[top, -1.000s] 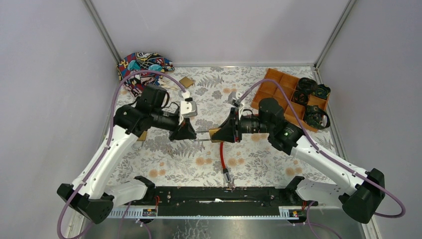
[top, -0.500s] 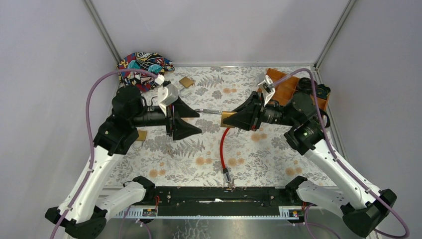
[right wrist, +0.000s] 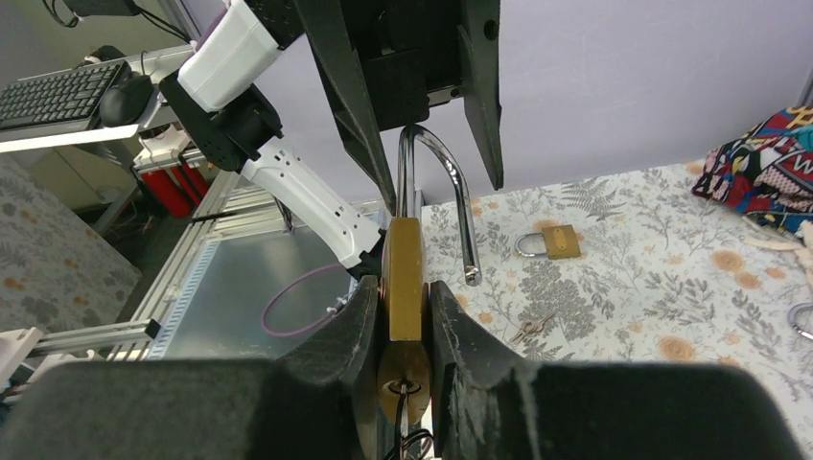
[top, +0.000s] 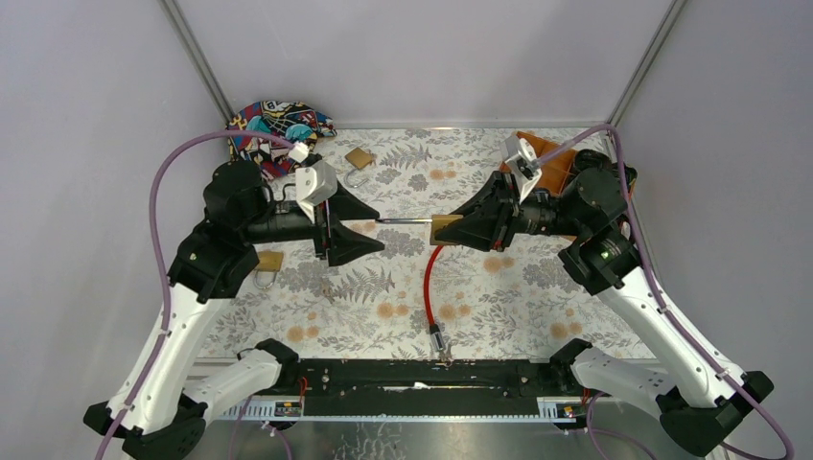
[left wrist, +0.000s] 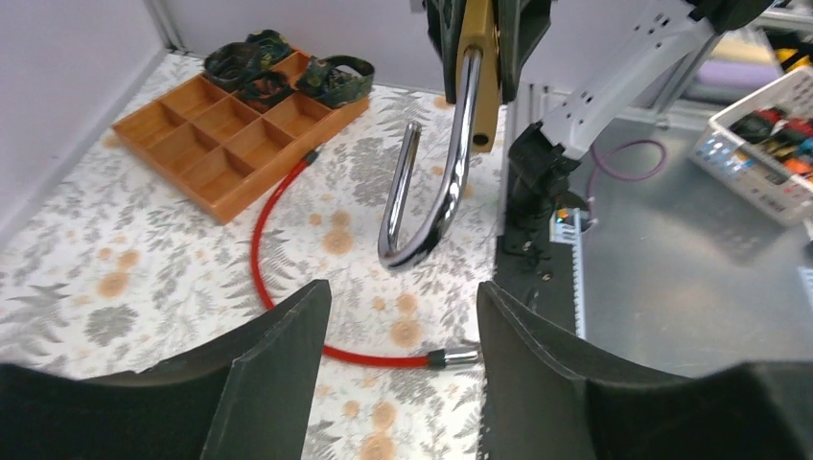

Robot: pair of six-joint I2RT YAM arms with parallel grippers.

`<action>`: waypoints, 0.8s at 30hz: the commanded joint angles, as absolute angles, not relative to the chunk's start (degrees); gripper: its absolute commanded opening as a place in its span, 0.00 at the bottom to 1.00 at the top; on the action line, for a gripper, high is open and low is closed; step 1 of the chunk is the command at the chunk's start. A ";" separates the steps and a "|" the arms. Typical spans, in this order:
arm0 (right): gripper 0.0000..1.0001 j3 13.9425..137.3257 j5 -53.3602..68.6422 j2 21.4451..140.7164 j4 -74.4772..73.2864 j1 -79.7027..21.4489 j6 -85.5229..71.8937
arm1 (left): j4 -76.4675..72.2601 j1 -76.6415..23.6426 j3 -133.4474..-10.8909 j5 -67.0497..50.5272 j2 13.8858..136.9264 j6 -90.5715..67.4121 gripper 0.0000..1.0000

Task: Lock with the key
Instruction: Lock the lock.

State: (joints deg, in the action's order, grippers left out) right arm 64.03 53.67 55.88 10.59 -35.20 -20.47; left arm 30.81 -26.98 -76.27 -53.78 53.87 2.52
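Fingers (right wrist: 345, 335) of the right hand (right wrist: 403, 316) are clamped flat on both faces of a brass padlock (right wrist: 404, 278), holding it in the air above the flowered surface (top: 383, 307). The padlock body is plain yellow metal with a keyway in its end, and that end faces back toward the right wrist. Its chrome shackle (left wrist: 451, 182) is unlatched: one leg sits in the body, while the free leg (left wrist: 407, 163) hangs out beside it. The long axis of the padlock lies level, running across from right to left, with the bend of the shackle pointing at the left hand (top: 382, 232). That hand is spread wide and grasps nothing, and the bend reaches just up to its fingertips, touching neither. Below lie a red cable (top: 429, 283), a wooden tray (left wrist: 225, 134) and a small padlock (right wrist: 548, 241)
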 commanded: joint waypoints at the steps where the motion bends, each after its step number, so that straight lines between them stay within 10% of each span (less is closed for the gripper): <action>1: 0.00 70.75 54.53 54.45 8.44 -35.39 -14.92 | 40.14 -26.91 -80.83 -50.38 53.35 15.57 0.66; 11: 0.00 72.52 55.72 54.35 6.31 -35.38 -14.20 | 19.48 -26.98 -75.86 -57.37 52.80 0.68 0.76; 16: 0.00 72.75 55.28 54.32 6.06 -35.35 -14.16 | 14.59 -26.98 -74.97 -59.23 53.74 -4.78 0.43; 24: 0.00 72.48 54.59 55.79 7.85 -35.38 -14.85 | 13.96 -26.92 -73.77 -67.52 54.80 -5.36 0.18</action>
